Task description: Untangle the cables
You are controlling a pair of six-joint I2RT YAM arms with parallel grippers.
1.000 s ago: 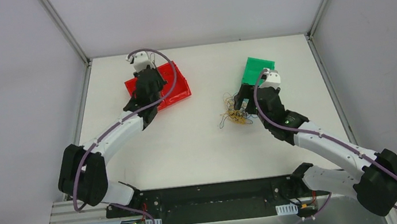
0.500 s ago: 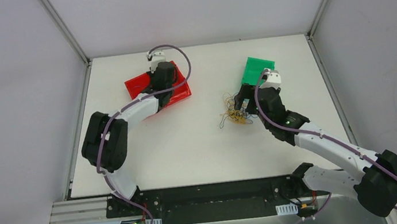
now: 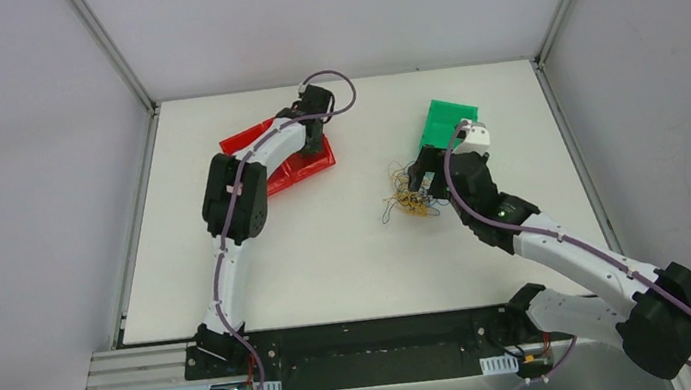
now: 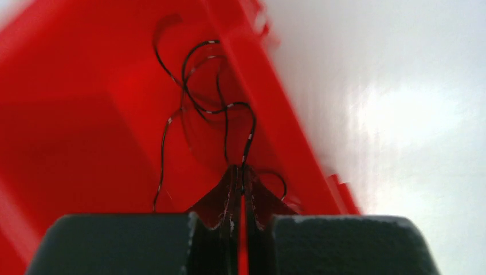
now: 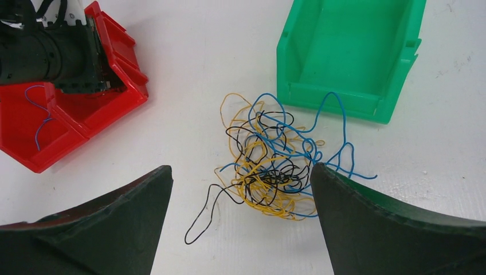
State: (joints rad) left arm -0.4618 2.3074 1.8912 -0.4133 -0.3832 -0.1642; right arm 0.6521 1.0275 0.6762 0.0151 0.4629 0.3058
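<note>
Right gripper (image 5: 240, 172) hangs spread wide and empty just above the cables (image 5: 269, 166), a loose knot of hair-thin yellow, blue and black wires on the white table (image 5: 200, 57) just beside the green bin (image 5: 349, 51), with one black loop straying toward the near side. Farther off, the left gripper (image 4: 239, 172) is clenched on a single black wire (image 4: 195, 97) curling down into the red bin (image 4: 86, 114), so the step in hand looks like depositing one freed strand. Next, I judge, those jaws must let go over the bin while the right one pinches a single outlying wire, not the clump.
</note>
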